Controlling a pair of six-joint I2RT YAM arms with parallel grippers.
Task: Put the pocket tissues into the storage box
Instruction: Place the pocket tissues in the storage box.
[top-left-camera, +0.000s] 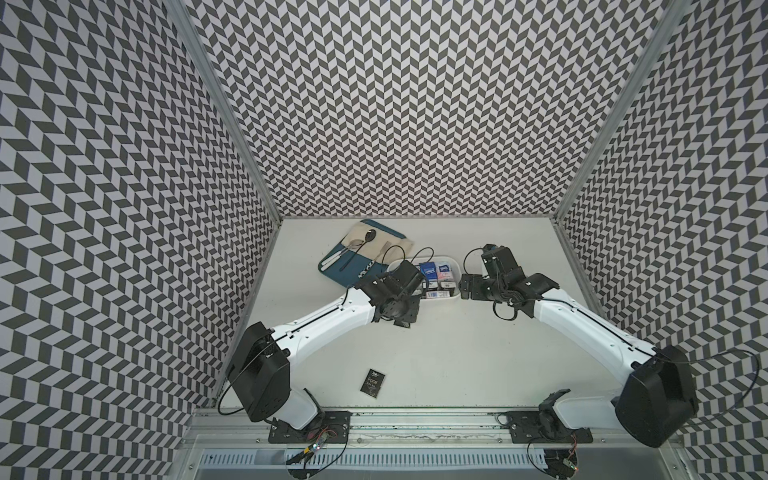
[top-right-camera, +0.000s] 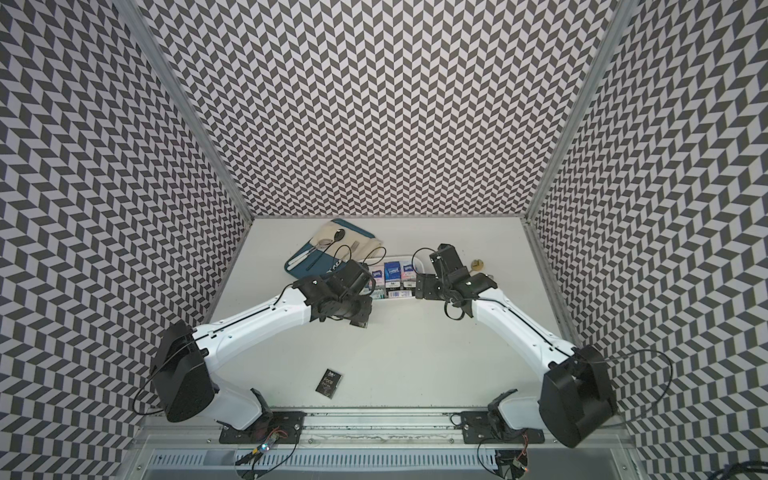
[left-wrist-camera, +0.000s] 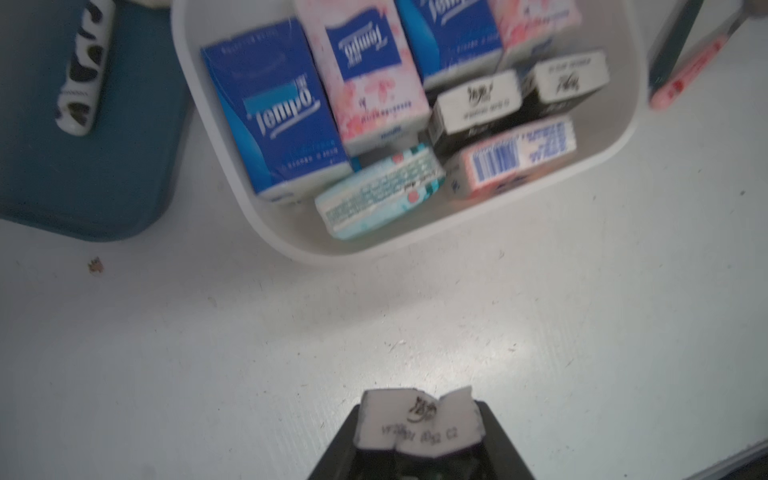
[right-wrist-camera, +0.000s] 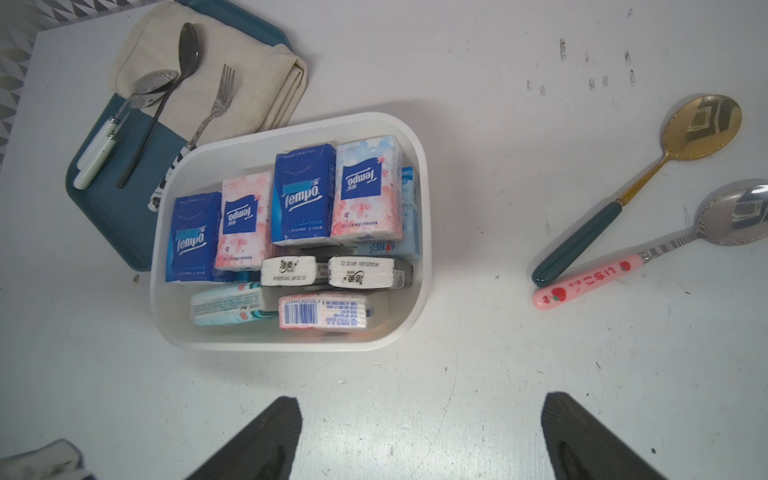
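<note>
The white storage box (right-wrist-camera: 423, 174) (top-left-camera: 455, 266) holds several pocket tissues (right-wrist-camera: 304, 198) (left-wrist-camera: 274, 109): dark blue, pink-white, teal and black-and-white packets. My left gripper (left-wrist-camera: 417, 442) (top-left-camera: 402, 321) is shut on a black-and-white tissue packet (left-wrist-camera: 415, 415). It hangs over the bare table just short of the box's near wall (left-wrist-camera: 291, 246). My right gripper (right-wrist-camera: 424, 415) (top-left-camera: 467, 289) stands open and empty beside the box's right end. One black "Face" packet (top-left-camera: 373, 382) (top-right-camera: 328, 382) lies alone near the table's front edge.
A blue tray (right-wrist-camera: 112, 216) (top-left-camera: 332, 272) with a beige cloth and cutlery touches the box's back-left corner. A gold spoon (right-wrist-camera: 702, 124) and a pink-handled spoon (right-wrist-camera: 590, 282) lie on the table to the right of the box.
</note>
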